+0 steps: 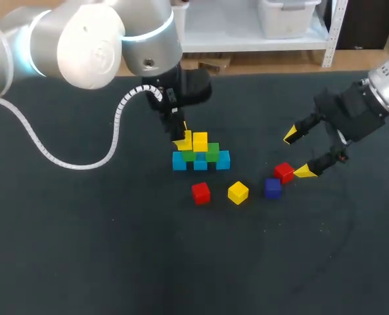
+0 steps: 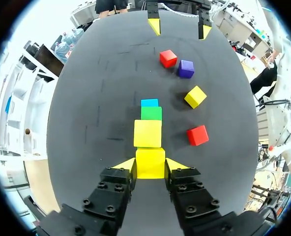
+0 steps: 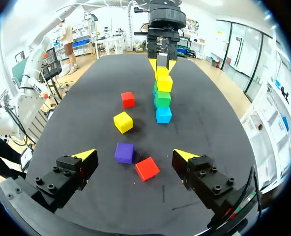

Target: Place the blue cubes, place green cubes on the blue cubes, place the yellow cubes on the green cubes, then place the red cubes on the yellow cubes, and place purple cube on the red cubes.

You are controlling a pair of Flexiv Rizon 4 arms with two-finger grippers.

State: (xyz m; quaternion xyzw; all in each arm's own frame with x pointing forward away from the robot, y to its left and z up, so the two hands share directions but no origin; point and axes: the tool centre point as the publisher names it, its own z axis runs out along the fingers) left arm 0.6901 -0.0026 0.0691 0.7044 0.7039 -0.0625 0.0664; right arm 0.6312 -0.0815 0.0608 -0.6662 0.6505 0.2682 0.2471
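A pyramid stands mid-table: three blue cubes (image 1: 200, 164) in a row, two green cubes (image 1: 211, 152) on them, and a yellow cube (image 1: 200, 141) on top. My left gripper (image 1: 180, 136) is shut on a second yellow cube (image 2: 150, 162), held beside the first one over the left green cube (image 2: 151, 113). A loose red cube (image 1: 200, 192), a yellow cube (image 1: 238, 192), a purple cube (image 1: 273, 188) and another red cube (image 1: 284, 172) lie in front and to the right. My right gripper (image 3: 135, 157) stands open over the red cube (image 3: 147, 168) and the purple cube (image 3: 124, 152).
Dark table cloth (image 1: 115, 249) stretches wide in front of the cubes and to the left. The left arm's white cable (image 1: 119, 118) hangs above the table, left of the pyramid.
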